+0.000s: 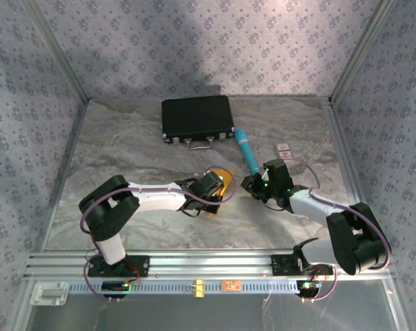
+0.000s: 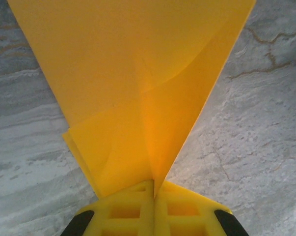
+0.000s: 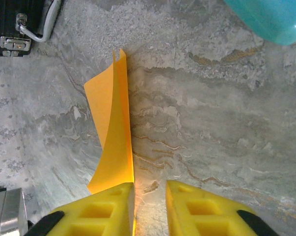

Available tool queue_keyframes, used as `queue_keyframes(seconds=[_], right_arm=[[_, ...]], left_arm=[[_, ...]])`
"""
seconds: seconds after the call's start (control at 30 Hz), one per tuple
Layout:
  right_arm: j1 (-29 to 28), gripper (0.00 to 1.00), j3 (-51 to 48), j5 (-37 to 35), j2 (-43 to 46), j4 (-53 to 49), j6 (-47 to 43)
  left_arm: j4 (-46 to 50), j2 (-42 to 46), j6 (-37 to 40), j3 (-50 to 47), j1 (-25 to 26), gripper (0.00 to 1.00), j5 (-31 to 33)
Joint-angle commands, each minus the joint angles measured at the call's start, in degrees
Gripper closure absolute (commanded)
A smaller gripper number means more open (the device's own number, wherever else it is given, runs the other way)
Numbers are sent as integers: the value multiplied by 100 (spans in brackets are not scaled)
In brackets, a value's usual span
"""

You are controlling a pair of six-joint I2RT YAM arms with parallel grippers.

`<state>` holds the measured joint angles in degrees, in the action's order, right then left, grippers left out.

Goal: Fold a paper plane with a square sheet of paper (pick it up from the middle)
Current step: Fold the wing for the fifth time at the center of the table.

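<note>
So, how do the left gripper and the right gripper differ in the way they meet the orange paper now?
The left gripper has its jaws pressed together; the right gripper has them apart, with bare table between them. The left gripper clamps the folded orange paper; at the right gripper the paper stands on edge beside one finger, not clamped. Both have yellow fingers and face the same sheet.

My left arm [image 1: 156, 198], right arm [image 1: 318, 205]: white links, black joint housings; mauve cable [image 1: 82, 215] looped along each; small green lights [image 1: 266, 185] on wrist and bases; fingers [image 3: 197, 211] bright yellow, moulded square pockets; black mounts behind.
</note>
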<state>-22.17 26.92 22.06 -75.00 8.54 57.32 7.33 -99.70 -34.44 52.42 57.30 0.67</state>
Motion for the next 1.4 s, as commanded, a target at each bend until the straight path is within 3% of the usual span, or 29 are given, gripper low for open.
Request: queue_keyframes(seconds=[0.0,0.27,0.57,1.07,1.37], right_arm=[[-104,79,46,-27,-36,71,-389],[-218,82,-234,-360,242,344,-815],[-206,83,-585,-594,674,384,-835],[-212,85,-617,522,632,799,-1295],[-277,86,-247,1306,-103,1115,-1416]], left_arm=[[-344,139,-93,-320,-137,100,-488],[-809,-129,416,-360,-254,100,-1362],[-1063,-301,798,-358,-245,100,-1446],[-1969,-244,250,-990,-566,100,-2186],[-2321,-402,-25,-1111,-771,100,-2783]])
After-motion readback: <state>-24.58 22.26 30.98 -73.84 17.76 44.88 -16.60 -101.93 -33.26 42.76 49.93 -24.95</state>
